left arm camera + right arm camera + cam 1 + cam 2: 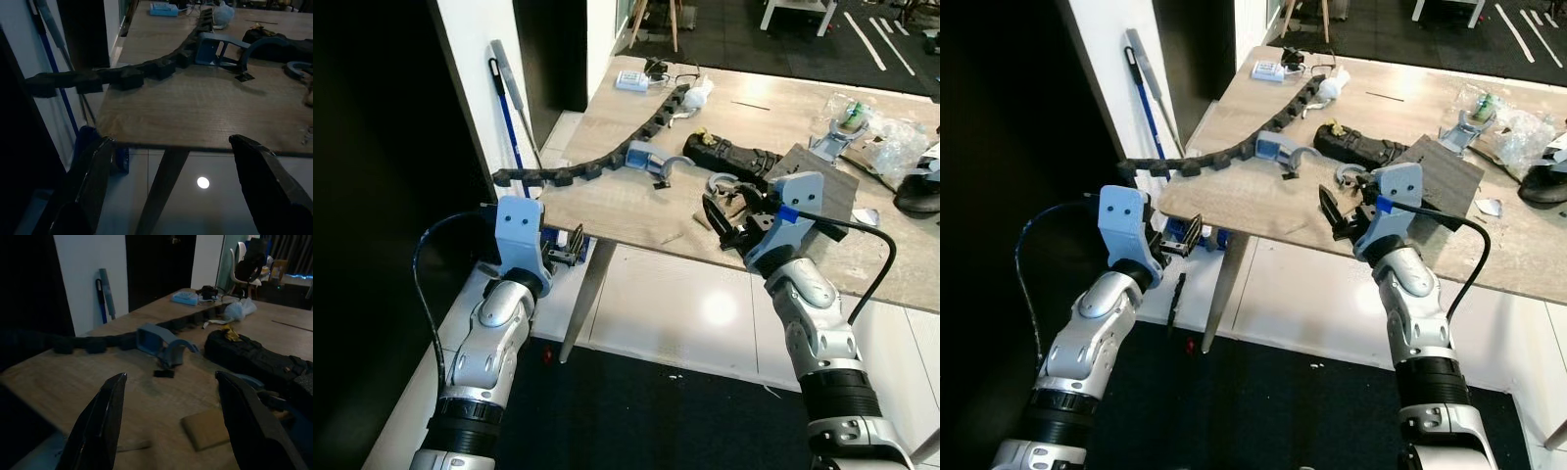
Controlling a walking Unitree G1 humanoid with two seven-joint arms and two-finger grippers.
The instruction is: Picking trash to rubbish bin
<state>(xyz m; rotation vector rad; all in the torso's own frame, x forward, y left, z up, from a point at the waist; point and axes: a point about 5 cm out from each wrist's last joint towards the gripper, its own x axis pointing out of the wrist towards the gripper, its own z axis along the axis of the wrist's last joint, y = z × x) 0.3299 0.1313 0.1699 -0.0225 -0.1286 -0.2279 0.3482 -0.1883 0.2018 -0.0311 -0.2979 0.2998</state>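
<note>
Table: a wooden table (636, 201) on pale floor tiles, strewn with parts.
Right gripper: the right gripper (725, 223) sits at the table's near edge with its fingers spread wide and nothing between them.
Trash near right gripper: a small flat tan scrap (209, 428) lies on the tabletop just ahead of the fingers; a small black bit (163, 373) lies further in.
Left gripper: the left gripper (570, 245) hangs just off the table's near left corner, fingers spread wide and empty.
Cable chain: a long black cable chain (597, 162) curves across the table and overhangs its left edge.
Blue-grey bracket: a blue-grey bracket (650, 159) rests against the chain.
Black part: a bulky black part (732, 155) lies beyond the right gripper.
Plastic bag: a crumpled clear plastic bag (883, 137) sits at the far right.
Wall: a blue-handled tool (509, 113) leans against the white wall.
</note>
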